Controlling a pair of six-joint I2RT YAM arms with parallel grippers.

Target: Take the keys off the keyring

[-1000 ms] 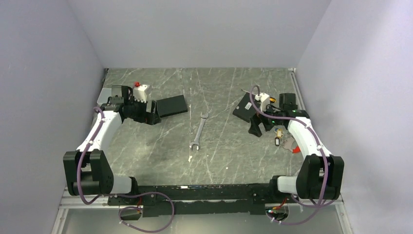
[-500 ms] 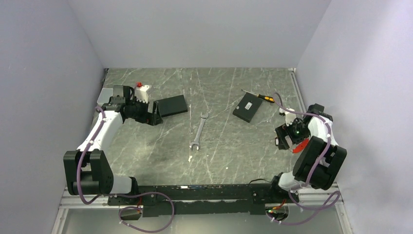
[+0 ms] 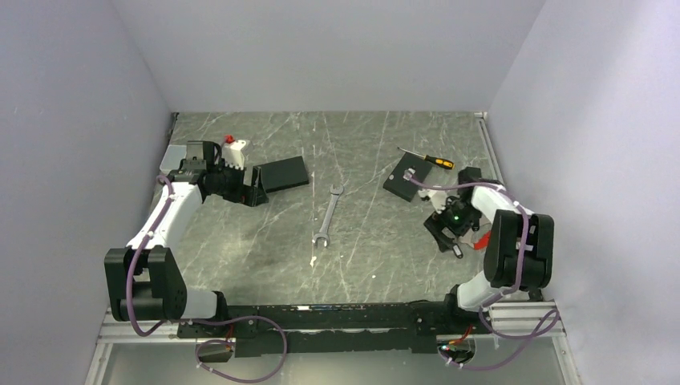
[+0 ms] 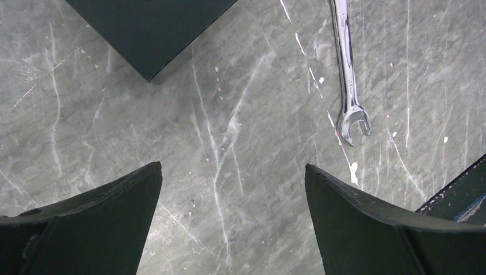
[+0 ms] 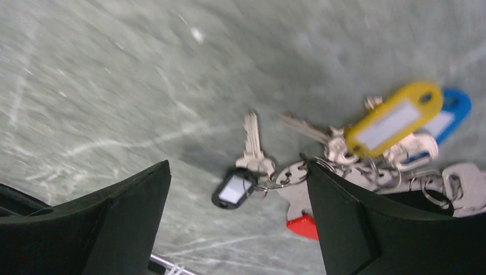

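Right wrist view was kinda blurry, but the right gripper had its jaws spread wide with nothing clamped, and its two black fingers filled the lower corners of the frame. Between them lay a silver key with a little dark tag just below it, both flat on the marble table. The rest of the keys trailed off to the right, partly hidden behind the right-hand finger, with a yellow tag and a blue tag at the upper right. The keyring showed as thin wire loops just below centre, right against that finger's edge, though I couldn't tell if they touched. From overhead the whole bunch sat at the right-middle of the frame, just beside the gripper's tip. The left gripper was wide open too, holding nothing, over bare table at the left of the overhead frame. Its own view had a black box at the upper left and a wrench at the upper right.
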